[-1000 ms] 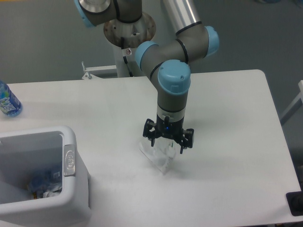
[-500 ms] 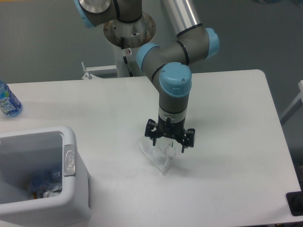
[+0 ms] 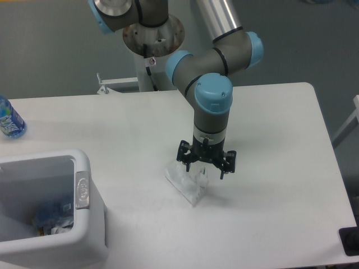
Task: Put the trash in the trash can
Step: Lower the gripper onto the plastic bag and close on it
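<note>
The crumpled clear plastic wrapper lies on the white table near its middle. My gripper points straight down over the wrapper's right edge, its fingers spread open on either side of that edge; contact cannot be made out. The light-grey trash can stands at the front left corner, well to the left of the gripper. Inside it lie blue and white bits of trash, too small to name.
A blue-labelled bottle stands at the table's far left edge, behind the trash can. The arm's base mount rises behind the table's back edge. A dark object sits off the front right corner.
My gripper has shifted a little to the right and slightly lower, still open. The wrapper lies where it was.
</note>
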